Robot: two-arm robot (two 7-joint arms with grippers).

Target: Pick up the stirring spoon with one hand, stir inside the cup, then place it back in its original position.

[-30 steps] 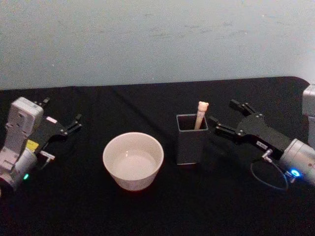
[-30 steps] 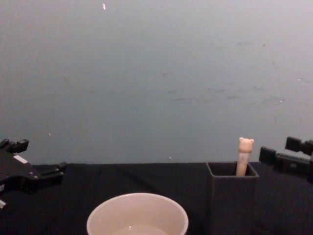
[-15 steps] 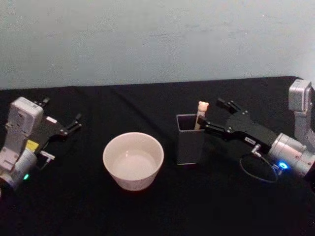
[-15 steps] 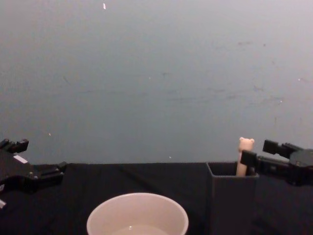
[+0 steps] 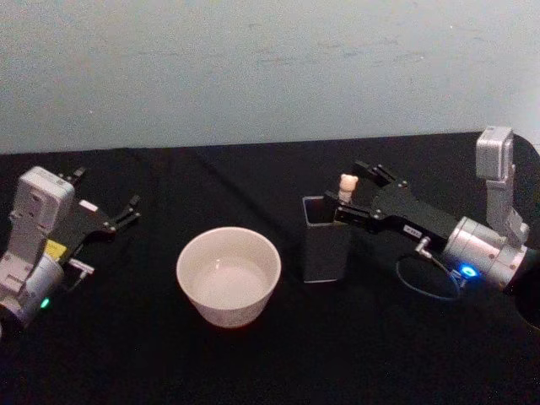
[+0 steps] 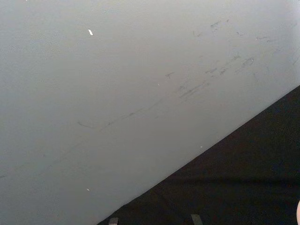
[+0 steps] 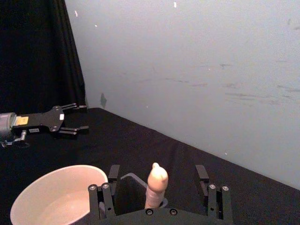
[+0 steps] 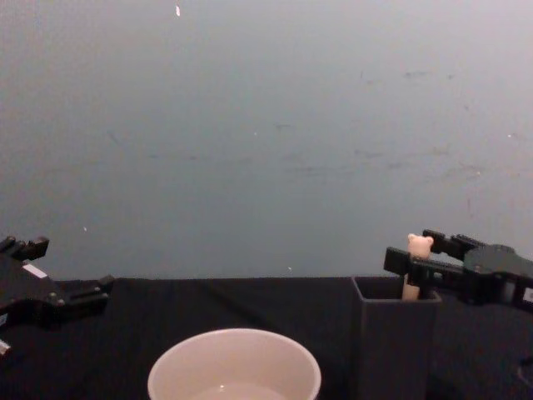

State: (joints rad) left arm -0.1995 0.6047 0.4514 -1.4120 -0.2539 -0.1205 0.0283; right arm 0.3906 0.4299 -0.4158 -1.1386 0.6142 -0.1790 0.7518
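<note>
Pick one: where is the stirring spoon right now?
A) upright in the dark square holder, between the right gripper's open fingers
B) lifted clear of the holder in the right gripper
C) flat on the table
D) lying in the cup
A: the stirring spoon stands in the holder, and the right gripper straddles its bear head with fingers apart, not touching it.

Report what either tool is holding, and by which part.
Nothing is held. The right tool, open, straddles the bear-head top of the stirring spoon without touching; the spoon stands in the holder. The left tool is open and empty.
</note>
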